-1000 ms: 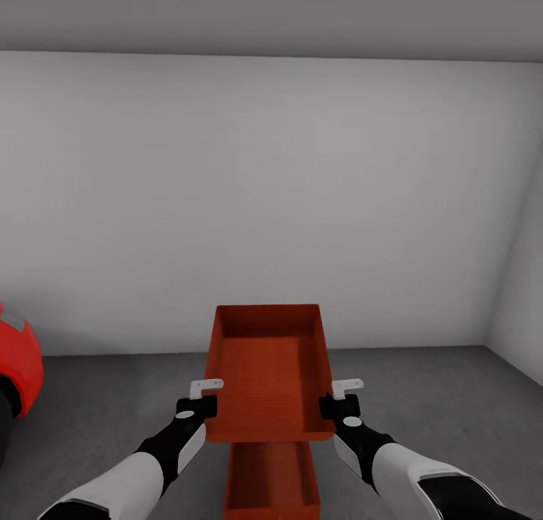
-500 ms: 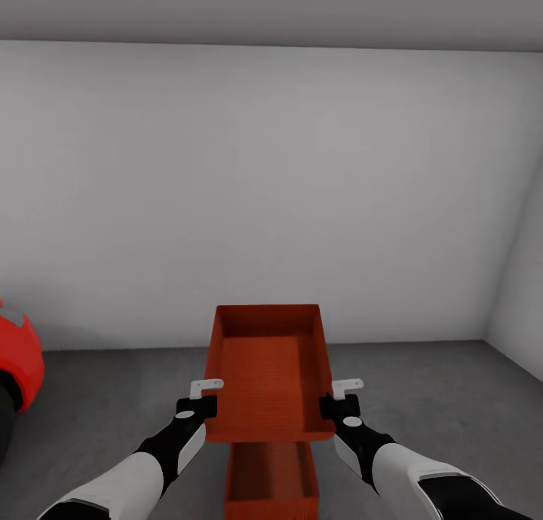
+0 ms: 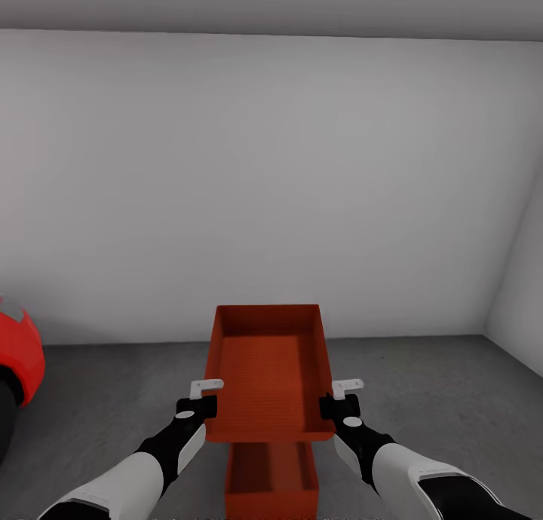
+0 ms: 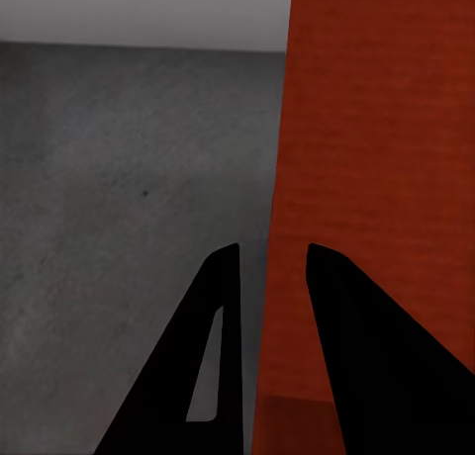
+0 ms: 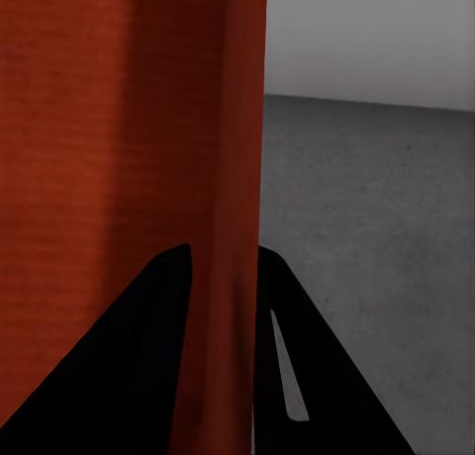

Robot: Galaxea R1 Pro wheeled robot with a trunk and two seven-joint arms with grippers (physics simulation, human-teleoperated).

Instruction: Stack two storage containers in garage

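Note:
An orange-red storage container [image 3: 268, 369] hangs in front of me over the grey concrete floor [image 3: 437, 399] of the garage. My left gripper [image 3: 202, 401] is shut on its left wall. My right gripper [image 3: 338, 401] is shut on its right wall. In the left wrist view the fingertips [image 4: 226, 262] straddle the orange wall [image 4: 386, 158]. The right wrist view has the gripper [image 5: 226, 249] pinching the container's wall [image 5: 233, 138] the same way. The second storage container [image 3: 271, 478] sits lower, under the near end of the held one.
A red car [image 3: 19, 354] shows at the left edge. A white wall [image 3: 271, 188] stands ahead and meets another white wall [image 3: 520, 279] in a corner at the right. Bare floor lies on both sides of the containers.
The whole view has shifted: the ceiling line and the floor's far edge sit higher in the picture. Both grippers and the held container keep their place relative to me.

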